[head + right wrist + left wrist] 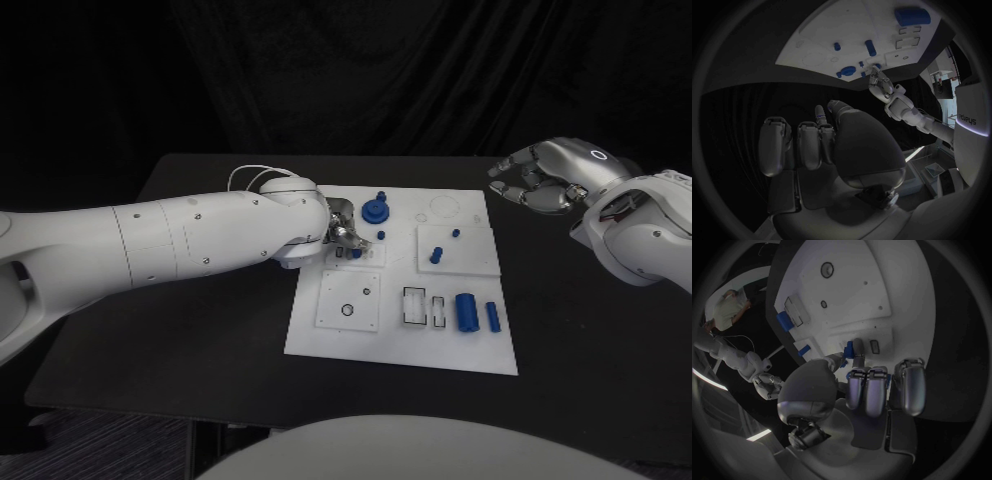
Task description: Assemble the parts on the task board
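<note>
The white task board [325, 335] lies mid-table. My left hand [342, 230] is low over its far left part, beside a round blue part with a peg [376, 210]. Its thumb and a curled finger pinch a small blue part [849, 348] next to a narrow slot [874, 346]. Two short blue pegs [454, 233] [436, 255] stand farther right. A thick blue cylinder [466, 311] and a slim one [493, 317] lie near the right edge. My right hand [548, 182] hovers off the board's far right corner, fingers curled in with nothing in them. The right wrist view shows the left hand [881, 84] and the board [817, 35].
Open rectangular slots [415, 307] and a round hole [348, 310] sit in the board's near half. Bare black table [188, 340] lies around the board on the left, front and right.
</note>
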